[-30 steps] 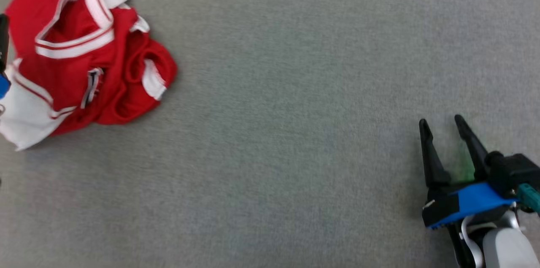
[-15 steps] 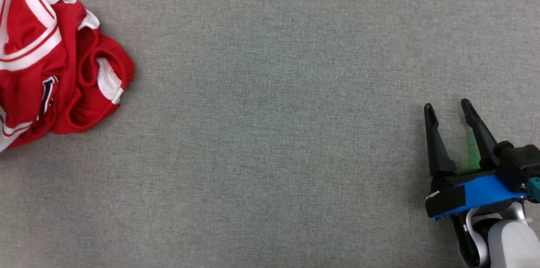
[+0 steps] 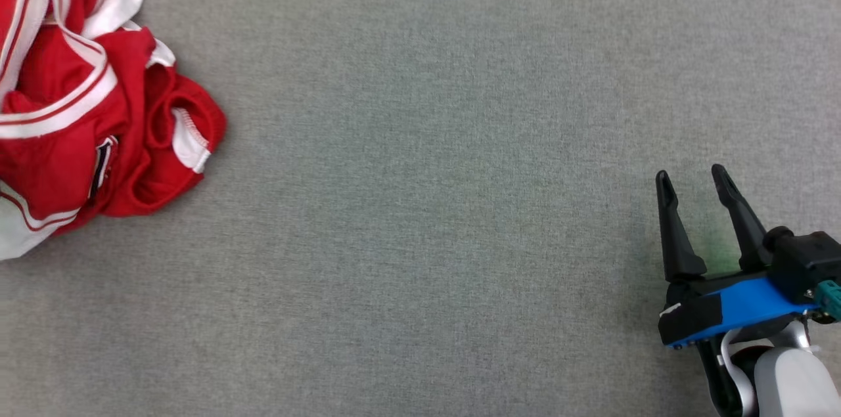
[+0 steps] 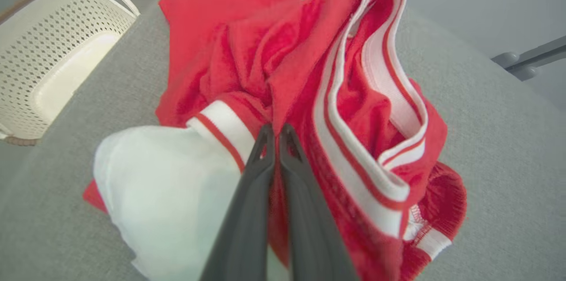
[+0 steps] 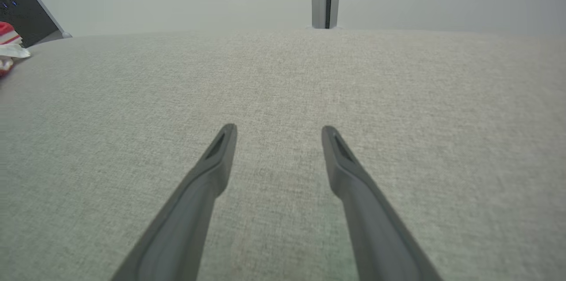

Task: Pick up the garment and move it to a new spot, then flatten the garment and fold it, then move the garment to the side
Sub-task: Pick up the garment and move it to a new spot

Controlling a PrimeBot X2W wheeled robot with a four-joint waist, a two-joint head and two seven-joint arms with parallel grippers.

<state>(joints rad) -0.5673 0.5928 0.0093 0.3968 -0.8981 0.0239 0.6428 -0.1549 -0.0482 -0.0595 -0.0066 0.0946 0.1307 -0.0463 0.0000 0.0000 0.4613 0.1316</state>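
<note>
at the tips of the left hand (image 4: 275, 132) a fold of the red and white garment (image 4: 309, 64) is pinched — fingers pressed together on the cloth. the rest lies crumpled on the grey tabletop (image 4: 486, 139) ahead of that hand, a pale basket (image 4: 53, 51) beyond its left side. the right hand (image 3: 690, 174) sits well apart from the garment — fingers spread over bare tabletop.

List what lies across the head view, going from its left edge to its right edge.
Crumpled red and white garment → bare grey surface → right gripper, its jaws apart over that surface.
</note>
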